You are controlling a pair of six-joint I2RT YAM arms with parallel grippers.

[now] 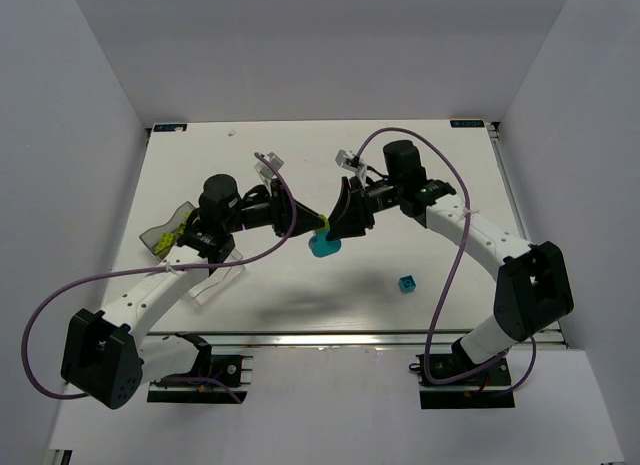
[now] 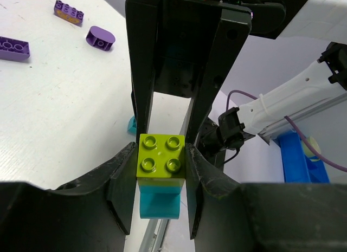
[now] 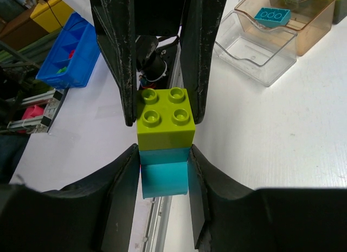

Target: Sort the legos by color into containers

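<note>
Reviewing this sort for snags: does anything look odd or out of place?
Yes: a lime green brick is stuck onto a cyan brick, two colours joined, so neither can be sorted yet. They hang above the table, the left gripper clamped on the green one, the right gripper on the cyan one.

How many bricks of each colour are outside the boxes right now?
Green brick: 1, stacked on a cyan one.
Cyan bricks: 2, one under the green brick, one lying alone.
Purple bricks: 3.
Total: 6.
</note>
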